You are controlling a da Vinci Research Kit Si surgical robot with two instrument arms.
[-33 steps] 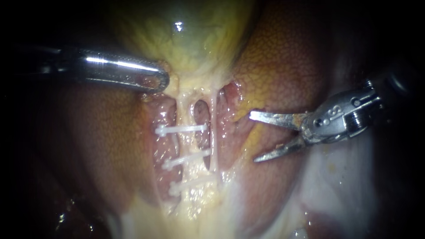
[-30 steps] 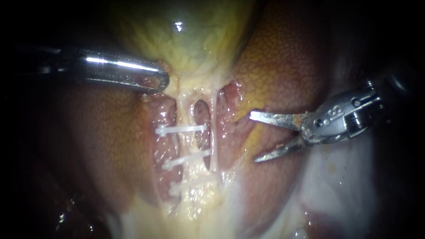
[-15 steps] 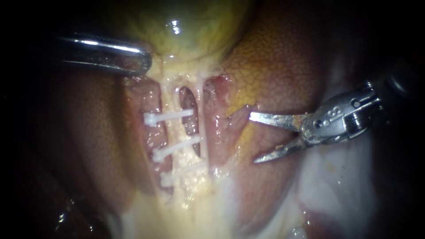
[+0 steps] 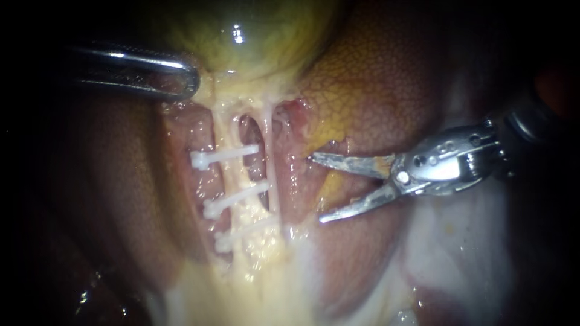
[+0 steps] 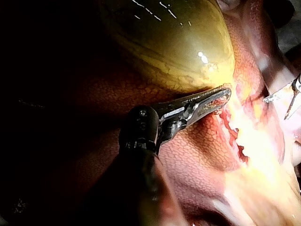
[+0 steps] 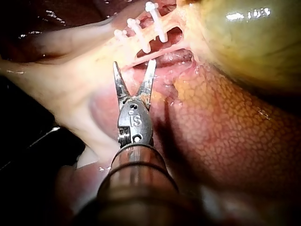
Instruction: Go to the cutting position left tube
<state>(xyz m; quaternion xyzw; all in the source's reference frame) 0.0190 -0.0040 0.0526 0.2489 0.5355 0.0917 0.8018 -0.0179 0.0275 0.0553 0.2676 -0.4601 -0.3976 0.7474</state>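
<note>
The yellow-green gallbladder (image 4: pixel 254 36) sits at the top, the liver (image 4: pixel 374 90) around it. My left instrument (image 4: pixel 181 78) is shut on tissue at the gallbladder's neck; the left wrist view shows the same grip (image 5: pixel 218 98). Two pale tubes run down from the neck. The left tube (image 4: pixel 228 136) carries three white clips (image 4: pixel 220 157). The thin right tube (image 4: pixel 273 181) is bare. My right instrument (image 4: pixel 315 188) has two blades, open, their tips just right of the right tube and apart from it. In the right wrist view the blades (image 6: pixel 134 66) point at the tubes, with the clips (image 6: pixel 141 37) beyond them.
Reddish raw liver bed (image 4: pixel 296 181) lies between the right tube and the blade tips. Pale whitish tissue (image 4: pixel 447 241) spreads below the right instrument. Yellow fatty tissue (image 4: pixel 260 265) gathers under the lowest clip.
My left instrument has drawn the gallbladder's neck up and to the left, and the tubes and clips have shifted left with it. My right instrument has moved left toward the tubes, blades still open.
</note>
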